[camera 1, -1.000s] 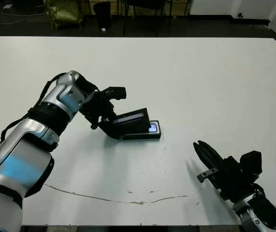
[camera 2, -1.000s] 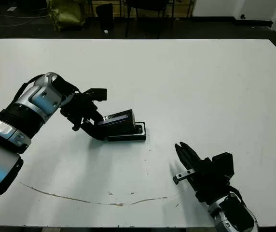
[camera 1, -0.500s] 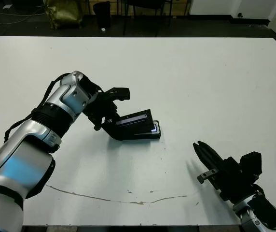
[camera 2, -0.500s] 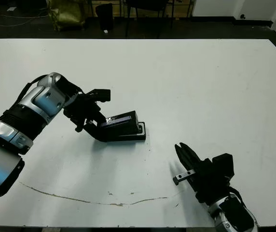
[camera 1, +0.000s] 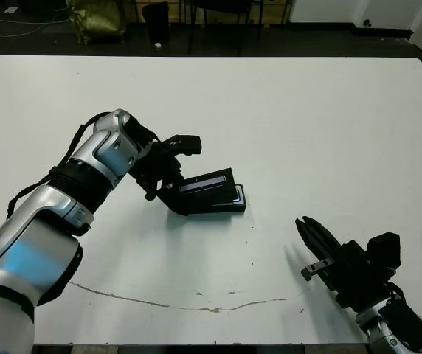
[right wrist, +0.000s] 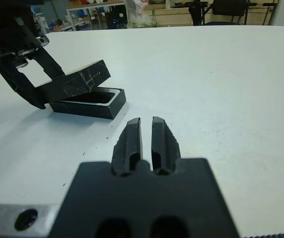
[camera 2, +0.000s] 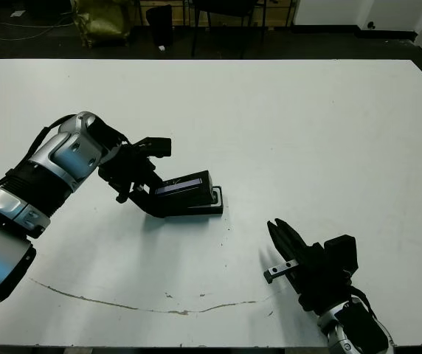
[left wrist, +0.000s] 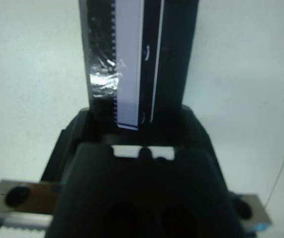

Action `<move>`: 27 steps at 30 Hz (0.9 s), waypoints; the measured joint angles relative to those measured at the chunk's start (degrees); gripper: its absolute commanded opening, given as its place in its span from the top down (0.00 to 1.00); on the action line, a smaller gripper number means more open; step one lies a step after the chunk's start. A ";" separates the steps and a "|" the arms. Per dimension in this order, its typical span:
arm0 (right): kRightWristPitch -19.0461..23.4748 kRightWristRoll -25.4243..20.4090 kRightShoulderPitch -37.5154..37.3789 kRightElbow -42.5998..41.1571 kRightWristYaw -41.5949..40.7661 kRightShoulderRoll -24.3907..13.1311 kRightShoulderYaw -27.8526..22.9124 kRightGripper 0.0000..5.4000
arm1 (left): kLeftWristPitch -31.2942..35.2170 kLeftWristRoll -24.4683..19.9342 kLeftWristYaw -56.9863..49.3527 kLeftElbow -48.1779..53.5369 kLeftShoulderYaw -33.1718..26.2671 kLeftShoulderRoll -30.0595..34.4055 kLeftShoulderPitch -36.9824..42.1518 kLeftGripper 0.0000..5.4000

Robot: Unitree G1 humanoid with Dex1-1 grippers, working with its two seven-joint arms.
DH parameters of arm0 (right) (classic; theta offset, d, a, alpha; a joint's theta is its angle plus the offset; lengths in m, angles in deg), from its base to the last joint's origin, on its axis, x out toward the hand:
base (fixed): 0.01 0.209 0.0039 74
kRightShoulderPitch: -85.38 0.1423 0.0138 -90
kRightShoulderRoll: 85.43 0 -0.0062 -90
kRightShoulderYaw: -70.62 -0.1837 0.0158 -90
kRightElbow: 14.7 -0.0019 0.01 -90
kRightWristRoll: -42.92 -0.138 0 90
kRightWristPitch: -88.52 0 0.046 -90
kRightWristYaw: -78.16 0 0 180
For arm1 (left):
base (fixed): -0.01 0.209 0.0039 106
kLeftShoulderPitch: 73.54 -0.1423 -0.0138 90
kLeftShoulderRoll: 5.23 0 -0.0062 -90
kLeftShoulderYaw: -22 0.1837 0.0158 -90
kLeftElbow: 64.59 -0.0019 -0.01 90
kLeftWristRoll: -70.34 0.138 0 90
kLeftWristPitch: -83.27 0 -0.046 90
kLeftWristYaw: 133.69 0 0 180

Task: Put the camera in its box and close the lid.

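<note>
Nearest, the right pincer (camera 1: 310, 240) rests idle just above the white worktop (camera 1: 329, 125), its two black fingers pressed together on nothing, well apart from the work.

Farther in, the left pincer (camera 1: 168, 193) grips one short end of the flat black rectangular lid with a pale grey-blue stripe (camera 1: 205, 184). The lid hangs tilted over the shallow black box with a white lining (camera 1: 218, 205), its held end low, its far end raised over the box.

The step in hand looks like closing. Next, the lid likely has to be levelled, squared to the box walls, lowered flush, then let go.

A bluish gleam (camera 1: 235, 195) in the box's uncovered end is probably the slim black camera, lying inside; little else of it shows.
</note>
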 measured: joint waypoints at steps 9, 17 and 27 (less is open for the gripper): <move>0.01 0.11 -0.01 -0.05 0.43 0.10 0.44 1.00 | -1.43 0.48 -0.96 -4.89 0.05 -2.09 1.16 0.59; -0.03 0.04 -0.06 -0.18 0.53 0.60 0.88 1.00 | -2.30 1.21 -1.32 -5.86 0.36 -3.45 1.50 0.59; 0.83 0.06 -0.98 -2.79 1.86 0.80 1.01 1.00 | -2.74 2.27 -1.83 -5.87 1.74 -5.27 2.30 0.59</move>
